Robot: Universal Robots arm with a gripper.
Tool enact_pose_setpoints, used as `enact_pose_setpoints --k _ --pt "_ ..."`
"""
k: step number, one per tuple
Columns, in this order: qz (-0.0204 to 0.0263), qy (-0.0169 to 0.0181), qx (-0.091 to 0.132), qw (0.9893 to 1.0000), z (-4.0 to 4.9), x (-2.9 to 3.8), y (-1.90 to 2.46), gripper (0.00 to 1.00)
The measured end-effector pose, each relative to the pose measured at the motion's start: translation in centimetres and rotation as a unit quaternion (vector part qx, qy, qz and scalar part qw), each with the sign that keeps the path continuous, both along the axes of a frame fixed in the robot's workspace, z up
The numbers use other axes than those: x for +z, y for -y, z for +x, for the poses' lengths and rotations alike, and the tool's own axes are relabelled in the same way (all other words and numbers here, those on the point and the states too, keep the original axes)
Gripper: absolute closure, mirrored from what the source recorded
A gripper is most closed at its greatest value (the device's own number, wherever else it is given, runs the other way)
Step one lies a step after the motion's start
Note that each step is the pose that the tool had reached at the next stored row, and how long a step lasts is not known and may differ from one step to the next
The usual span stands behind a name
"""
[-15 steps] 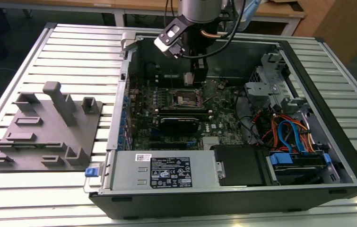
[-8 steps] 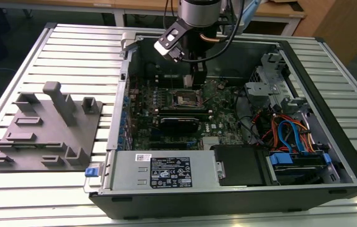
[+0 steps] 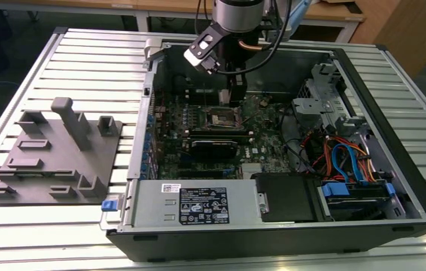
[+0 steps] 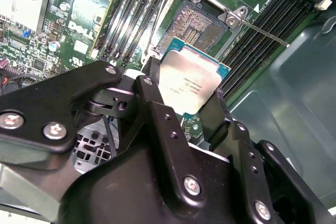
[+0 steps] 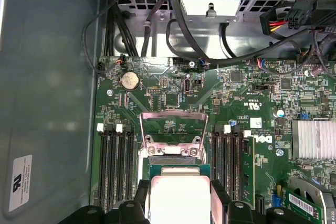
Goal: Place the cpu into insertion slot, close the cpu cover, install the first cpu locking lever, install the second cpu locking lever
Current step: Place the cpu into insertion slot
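Observation:
In both wrist views my gripper point(image 4: 186, 95) is shut on the cpu point(image 4: 191, 80), a flat square chip with a dull silver top and a green edge. Its black fingers point(image 5: 140, 205) clamp two opposite sides of the cpu point(image 5: 178, 195). The chip hangs just above the insertion slot point(image 4: 195, 23), overlapping one edge of it. The slot's dark contact field lies bare. The cpu cover point(image 5: 173, 115), a silvery frame with a square window, stands flipped open behind the slot. In the exterior view the gripper point(image 3: 232, 100) reaches down into the computer case over the insertion slot point(image 3: 224, 117).
Long black memory slots point(image 5: 115, 161) flank the socket on both sides. A thin metal lever point(image 4: 265, 33) sticks out beside the slot. A finned heat sink point(image 5: 315, 140), cable bundles point(image 3: 348, 158) and a power supply point(image 3: 190, 204) fill the case. A grey fixture plate point(image 3: 55, 152) lies at the exterior view's left.

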State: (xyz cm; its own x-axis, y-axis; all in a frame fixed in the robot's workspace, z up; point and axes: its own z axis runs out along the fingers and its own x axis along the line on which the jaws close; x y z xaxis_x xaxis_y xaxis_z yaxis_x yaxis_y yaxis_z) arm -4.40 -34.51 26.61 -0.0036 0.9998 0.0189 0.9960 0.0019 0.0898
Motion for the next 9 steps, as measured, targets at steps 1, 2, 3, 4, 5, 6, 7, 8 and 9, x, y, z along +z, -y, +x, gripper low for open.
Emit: enact_pose_setpoints --k 1,2,3,4,5,6,7,8,9 --pt "0.0 0.0 0.0 1.0 0.0 0.0 0.0 0.46" --pt "0.0 0.0 0.0 1.0 0.0 -0.01 0.0 0.46" --pt "0.0 0.0 0.0 1.0 0.0 -0.02 0.0 0.46" --pt "0.0 0.0 0.0 1.0 0.0 -0.04 0.0 0.46" --pt "0.0 0.0 0.0 1.0 0.0 -0.05 0.0 0.46" --pt "0.0001 0.0001 0.001 1.0 0.0 -0.09 0.0 0.46" --pt "0.0002 0.0 0.003 1.0 0.0 -0.13 0.0 0.46" --pt "0.0001 0.0 0.006 1.0 0.0 -0.17 0.0 0.46" --pt "0.0001 0.0 0.008 1.0 0.0 -0.22 0.0 0.46"
